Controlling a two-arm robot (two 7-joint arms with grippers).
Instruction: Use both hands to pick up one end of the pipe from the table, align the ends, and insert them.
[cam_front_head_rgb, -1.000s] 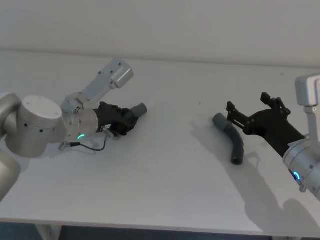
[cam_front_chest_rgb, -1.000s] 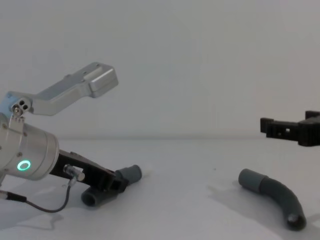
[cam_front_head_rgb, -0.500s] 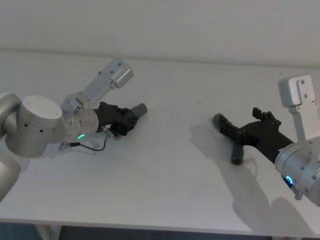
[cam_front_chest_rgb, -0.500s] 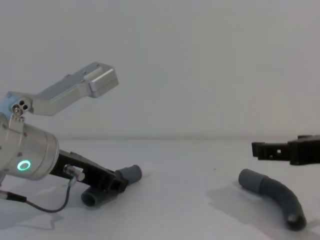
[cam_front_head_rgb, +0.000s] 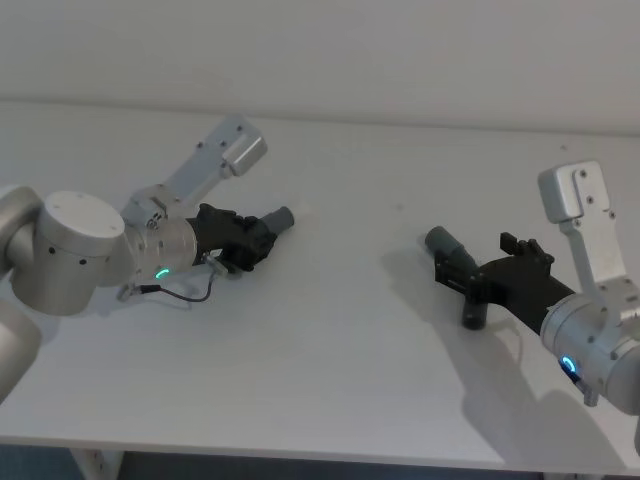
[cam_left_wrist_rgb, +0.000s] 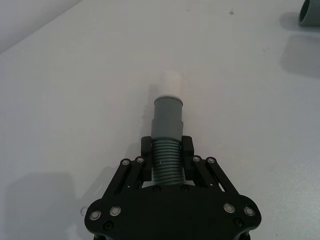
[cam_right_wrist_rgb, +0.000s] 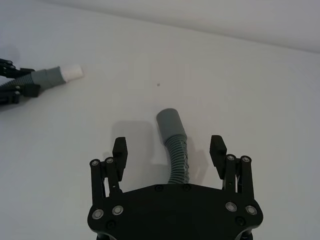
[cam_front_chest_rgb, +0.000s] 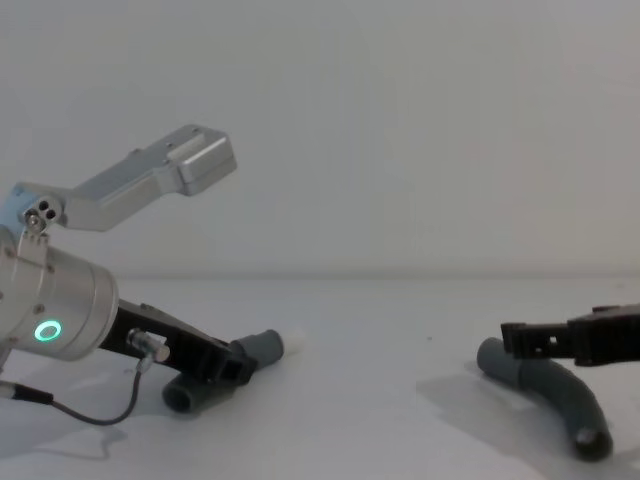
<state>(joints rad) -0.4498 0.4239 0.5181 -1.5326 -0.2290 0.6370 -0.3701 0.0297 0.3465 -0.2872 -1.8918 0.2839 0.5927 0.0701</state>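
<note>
Fingers of the right gripper stand wide apart, one on each side of the right hose. They are above its ribbed length just behind the cuff, and no contact is visible. The hose's long axis runs out from under the palm and forward between the fingers, so the closing line crosses it nearly square. The cuff projects past the fingertips, toward the robot's left and away from it. In the chest view the right gripper is still above the hose. The curved body lies on the desk, with its dark mouth toward the robot. The next move is judged to be a further lowering around the hose, then a closure on the ribs. The curve may let the piece roll or pivot as the first finger touches. The left gripper is clamped on the ribbed part of the left hose, with that cuff and its white tip projecting ahead. That piece rests on the desk. The two cuffs are well apart, pointing roughly toward each other, with bare matte white desk between them.
</note>
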